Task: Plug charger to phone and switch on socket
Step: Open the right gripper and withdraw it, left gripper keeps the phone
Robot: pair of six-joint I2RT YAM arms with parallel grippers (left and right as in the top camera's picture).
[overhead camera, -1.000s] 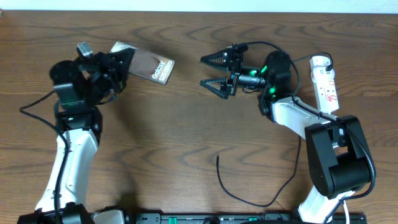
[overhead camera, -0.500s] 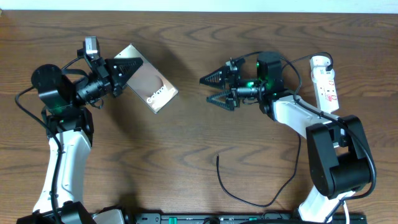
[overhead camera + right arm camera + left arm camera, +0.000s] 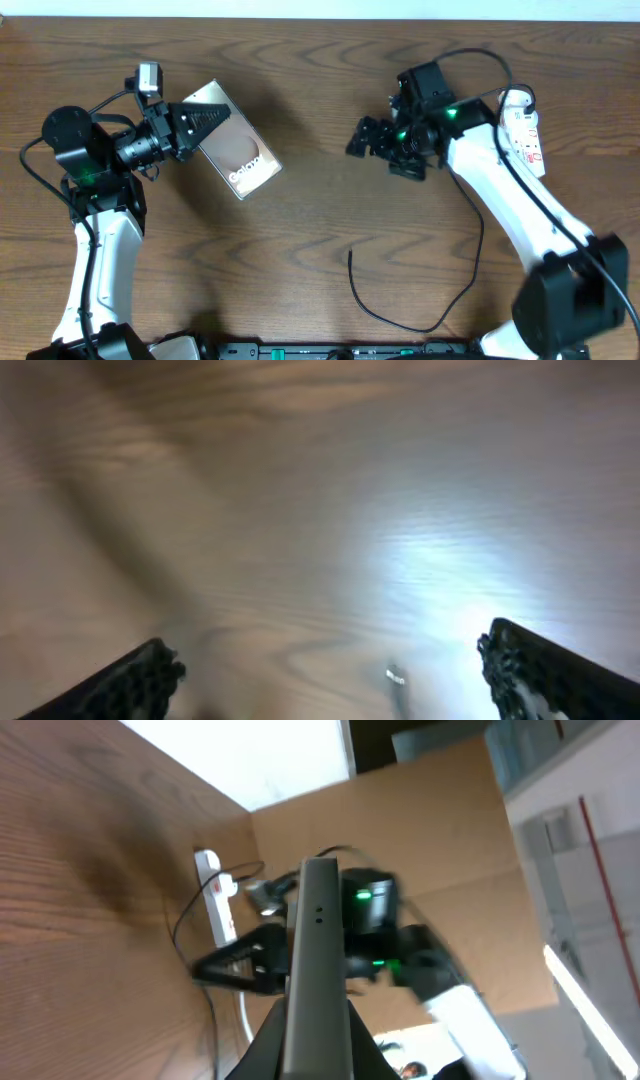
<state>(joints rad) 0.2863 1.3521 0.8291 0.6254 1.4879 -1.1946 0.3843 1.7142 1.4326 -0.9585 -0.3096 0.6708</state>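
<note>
left gripper (image 3: 205, 118): clamped on phone (image 3: 238, 152), held up, well left of charger (image 3: 350, 265)
right gripper (image 3: 378, 152): wide open, empty, nearer arm, out beyond charger tip
socket (image 3: 526, 138): far right of charger
charger: lying loose, tip end pointing roughly toward right gripper

Base rail (image 3: 350, 351): a black bar with small green marks is seen; all places below are given from it.
Left arm (image 3: 105, 255): a white shell is worn next to the rail; black joint housings are fitted farther out.
Right arm (image 3: 500, 190): a large black housing is set nearest the rail, then a long white shell.
Lights: green lamps are lit on the black joints far from the rail.
Cables: thin black cables are looped beside the far joints.
Wrist camera (image 3: 148, 78): a small grey box, farthest from the rail.
Left gripper (image 3: 212, 115): black tapered fingers.
Right gripper (image 3: 335, 675): black fingers (image 3: 150, 675) with studded faces.
</note>
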